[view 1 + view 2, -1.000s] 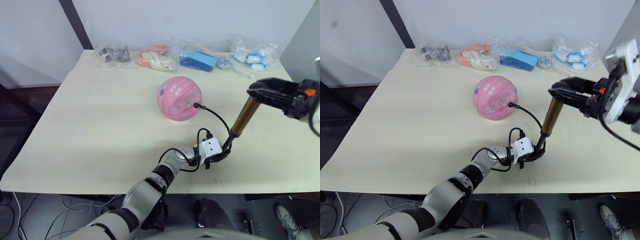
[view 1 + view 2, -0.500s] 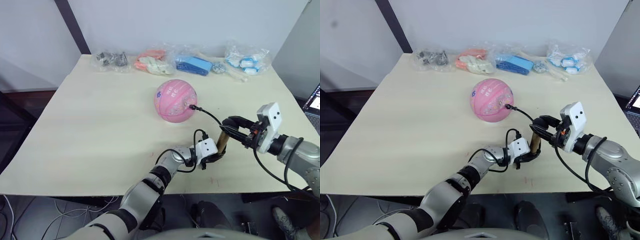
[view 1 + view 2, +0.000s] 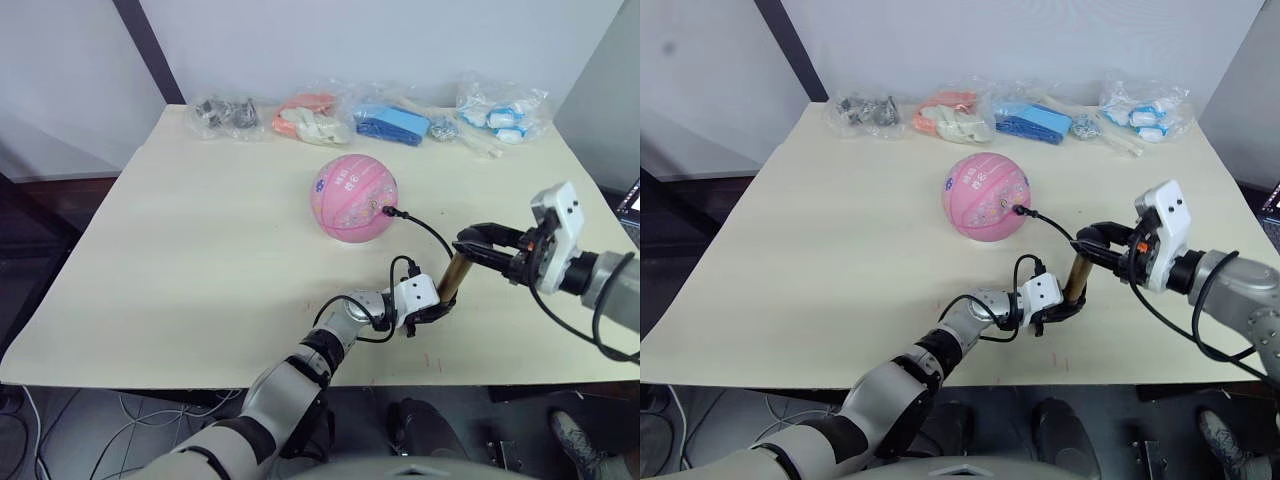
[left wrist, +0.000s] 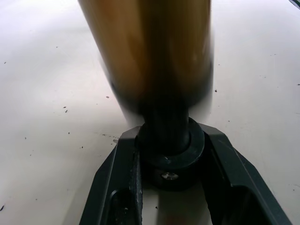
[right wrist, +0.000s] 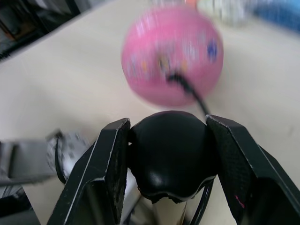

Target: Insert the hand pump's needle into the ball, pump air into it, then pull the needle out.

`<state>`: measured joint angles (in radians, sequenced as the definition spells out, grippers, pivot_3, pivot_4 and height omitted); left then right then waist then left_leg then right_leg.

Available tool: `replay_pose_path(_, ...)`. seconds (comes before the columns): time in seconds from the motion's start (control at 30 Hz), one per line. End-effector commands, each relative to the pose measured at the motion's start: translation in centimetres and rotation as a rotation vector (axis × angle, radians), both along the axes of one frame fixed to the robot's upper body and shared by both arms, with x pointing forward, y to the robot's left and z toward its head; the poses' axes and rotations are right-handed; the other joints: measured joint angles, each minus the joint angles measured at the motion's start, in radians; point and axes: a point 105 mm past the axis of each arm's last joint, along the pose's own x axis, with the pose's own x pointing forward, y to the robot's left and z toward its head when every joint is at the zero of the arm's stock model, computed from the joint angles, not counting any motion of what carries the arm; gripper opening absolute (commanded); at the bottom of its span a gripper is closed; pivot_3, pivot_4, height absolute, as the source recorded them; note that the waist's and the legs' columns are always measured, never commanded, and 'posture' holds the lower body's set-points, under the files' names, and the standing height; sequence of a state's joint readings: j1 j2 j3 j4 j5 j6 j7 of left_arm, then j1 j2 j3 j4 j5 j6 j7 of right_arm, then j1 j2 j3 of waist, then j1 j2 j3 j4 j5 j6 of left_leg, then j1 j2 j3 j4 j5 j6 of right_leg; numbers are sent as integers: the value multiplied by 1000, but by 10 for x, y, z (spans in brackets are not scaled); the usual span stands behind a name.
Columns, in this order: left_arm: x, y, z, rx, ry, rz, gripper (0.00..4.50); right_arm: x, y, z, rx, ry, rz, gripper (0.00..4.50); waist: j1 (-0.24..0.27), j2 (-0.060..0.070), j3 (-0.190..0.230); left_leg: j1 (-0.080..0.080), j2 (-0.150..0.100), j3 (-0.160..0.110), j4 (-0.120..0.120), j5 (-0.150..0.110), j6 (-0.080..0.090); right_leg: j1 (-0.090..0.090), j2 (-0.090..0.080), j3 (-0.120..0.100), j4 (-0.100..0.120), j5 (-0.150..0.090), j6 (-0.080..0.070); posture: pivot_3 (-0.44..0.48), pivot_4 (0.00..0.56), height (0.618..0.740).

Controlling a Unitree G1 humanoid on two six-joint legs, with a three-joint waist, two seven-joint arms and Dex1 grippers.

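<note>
A pale table [image 3: 200, 240] carries the pink ball [image 3: 354, 196] and four plastic bags [image 3: 312, 115].

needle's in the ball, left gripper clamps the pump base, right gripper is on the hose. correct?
Not quite. The right gripper is shut on the black handle at the top of the hand pump, not on the hose; the right wrist view shows this. The rest holds: the needle fitting sits in the ball, and the left gripper clamps the pump's base.
</note>
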<state>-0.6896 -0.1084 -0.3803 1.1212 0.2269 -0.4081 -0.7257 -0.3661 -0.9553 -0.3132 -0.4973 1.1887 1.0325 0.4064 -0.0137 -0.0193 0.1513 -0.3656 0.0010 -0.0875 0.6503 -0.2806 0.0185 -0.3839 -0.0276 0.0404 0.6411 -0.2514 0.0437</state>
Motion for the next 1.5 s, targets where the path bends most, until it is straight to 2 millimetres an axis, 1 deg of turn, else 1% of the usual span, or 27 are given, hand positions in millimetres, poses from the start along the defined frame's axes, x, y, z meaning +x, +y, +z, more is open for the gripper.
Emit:
replay_pose_path(0.03,-17,26,-46,162,117,12,1142,-5,-13,58,33,-167,-52,2063,1,-2,1,-1,0,0,0,0,0,0,-1,-1,0,0,0,0,150,740)
replay_pose_path(0.2,-15,26,-45,160,115,15,1142,-10,-16,89,17,-220,-56,2063,0,-2,3,-2,0,1,0,0,0,-1,-3,-1,0,0,1,0,150,740)
replay_pose_path(0.3,-15,26,-44,161,115,16,1142,-12,-19,103,8,-247,-67,2063,1,-2,3,-2,0,1,1,0,0,-2,-4,-1,0,0,1,0,150,740)
replay_pose_path(0.43,-16,27,-45,163,115,14,1142,-14,-24,113,-14,-266,-90,2063,1,-1,3,-9,0,1,2,0,0,-7,-4,0,0,1,2,0,150,740)
replay_pose_path(0.47,-16,27,-46,164,116,14,1142,-14,-25,116,-13,-270,-93,2063,1,-1,3,-14,0,1,3,0,0,-13,-4,0,1,2,3,0,150,740)
replay_pose_path(0.53,-15,28,-46,165,116,14,1142,-15,-25,119,-12,-275,-93,2063,1,-1,3,-15,-1,1,4,0,0,-14,-6,1,1,3,3,0,150,740)
replay_pose_path(0.63,-16,28,-46,166,116,13,1142,-14,-23,116,-2,-264,-85,2063,1,-1,3,-16,-1,1,4,0,0,-15,-6,2,1,3,4,0,150,740)
replay_pose_path(0.7,-16,28,-46,167,116,14,1142,-11,-23,100,9,-230,-88,2063,1,-1,3,-16,-1,1,4,0,0,-15,-6,2,1,3,4,0,150,740)
replay_pose_path(0.87,-14,29,-46,166,114,19,1142,-5,-21,35,41,-102,-124,2063,3,-5,0,-14,-1,2,4,0,0,-12,-5,0,1,3,3,0,150,740)
replay_pose_path(0.9,-14,29,-46,167,114,19,1142,-5,-17,14,17,-58,-125,2063,1,-5,0,-14,-1,2,4,0,0,-12,-4,0,1,3,3,0,150,740)
replay_pose_path(0.93,-14,30,-46,167,114,20,1142,-5,-11,-5,23,-16,-126,2063,0,-11,-6,-14,-1,2,4,0,0,-12,-4,1,2,3,3,0,150,740)
replay_pose_path(0.97,-14,30,-46,168,114,21,1142,-5,-8,-18,29,7,-126,2063,-1,-12,-7,-12,-1,1,3,0,0,-10,-2,0,2,3,3,0,150,740)
replay_pose_path(1.0,-14,30,-46,169,113,21,1142,-5,-4,-39,21,53,-134,2063,-2,-12,-8,-11,0,1,3,0,0,-9,0,0,2,3,3,0,150,740)
replay_pose_path(1.07,-13,30,-46,169,113,22,1142,-5,0,-67,11,102,-141,2063,-3,-15,-11,-10,0,1,3,0,0,-8,1,1,2,2,4,0,150,740)
replay_pose_path(1.1,-13,29,-45,169,112,21,1142,-5,2,-84,4,133,-147,2063,-3,-15,-12,-8,1,1,3,0,0,-6,2,1,2,1,5,0,150,740)
replay_pose_path(1.13,-13,29,-45,168,112,21,1142,-5,4,-103,-9,167,-158,2063,-4,-15,-12,-3,1,1,3,0,0,-3,3,1,2,0,6,0,150,740)
replay_pose_path(1.17,-13,29,-45,166,112,21,1142,-5,7,-119,-13,190,-165,2063,-4,-16,-13,5,2,1,2,0,0,5,4,1,1,-1,5,0,150,740)
replay_pose_path(1.2,-13,28,-45,166,111,22,1142,-5,9,-131,-18,207,-170,2063,-6,-20,-18,6,3,1,0,0,0,7,4,1,1,-2,5,0,150,740)
replay_pose_path(1.27,-13,28,-44,164,110,24,1142,-8,13,-152,-24,245,-170,2062,-6,-20,-19,9,6,0,-1,0,0,8,8,-1,1,-3,3,0,150,740)
replay_pose_path(1.3,-12,28,-44,163,110,25,1142,-10,15,-159,-21,261,-167,2062,-6,-19,-22,11,6,0,-2,0,0,8,8,-1,1,-3,3,0,150,740)
replay_pose_path(1.33,-12,28,-44,163,109,28,1142,-13,15,-162,-29,263,-162,2062,-6,-19,-23,13,7,0,-2,0,0,9,9,0,1,-3,2,0,150,740)
replay_pose_path(1.37,-11,29,-44,164,109,31,1142,-13,14,-160,-29,251,-158,2062,-6,-20,-23,14,7,0,-2,0,0,10,9,0,1,-3,2,0,150,740)
replay_pose_path(1.43,-11,30,-44,165,110,35,1142,-9,10,-144,-20,201,-157,2062,-6,-20,-24,15,7,0,-2,0,0,11,9,-1,1,-3,2,0,150,740)
replay_pose_path(1.5,-11,31,-45,168,111,38,1142,-3,5,-116,-8,124,-155,2062,-6,-18,-22,16,7,0,-3,0,0,12,9,0,1,-3,2,0,150,740)
